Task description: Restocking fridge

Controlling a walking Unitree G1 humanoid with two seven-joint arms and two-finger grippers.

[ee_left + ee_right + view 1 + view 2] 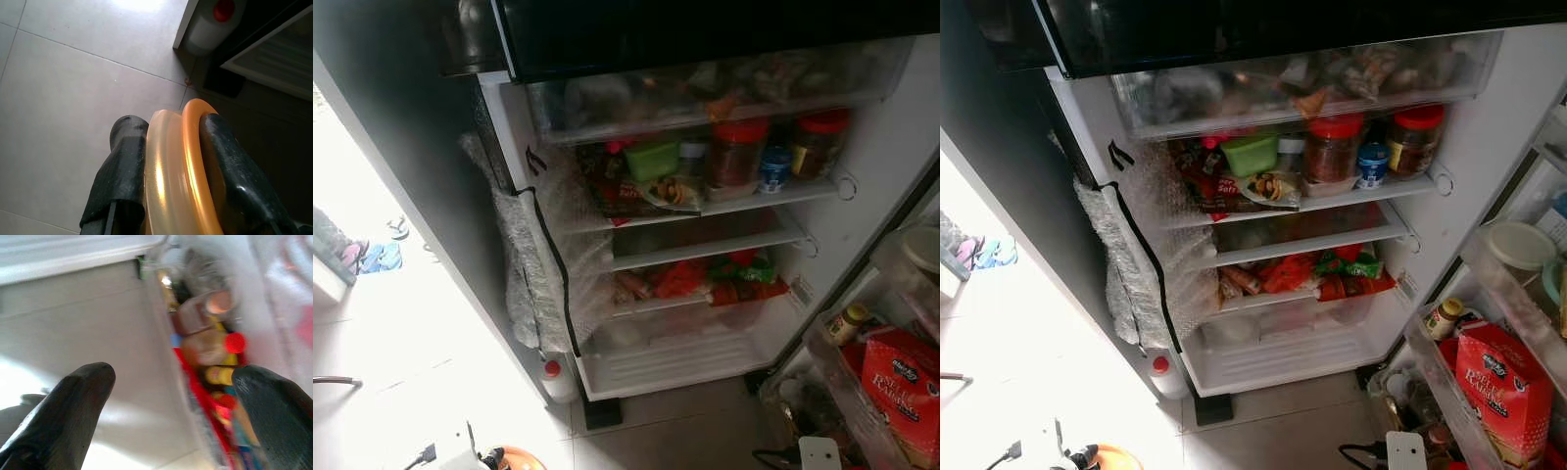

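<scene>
Pale tiled floor (411,352) is washed out by strong daylight on the left; dark wall panel (401,127) is seen beside it.

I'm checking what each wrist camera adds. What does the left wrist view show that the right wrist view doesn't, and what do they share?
Left wrist: the left tool shut on an orange-rimmed lid, with a red-capped white bottle on the floor. Right wrist: the right tool open, before blurred door-shelf bottles. Both: grey floor tiles.

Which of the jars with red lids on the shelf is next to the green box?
The left red-lidded jar. It stands closer to the green box, while the other red-lidded jar sits at the shelf's right end, past the blue-topped tub.
</scene>
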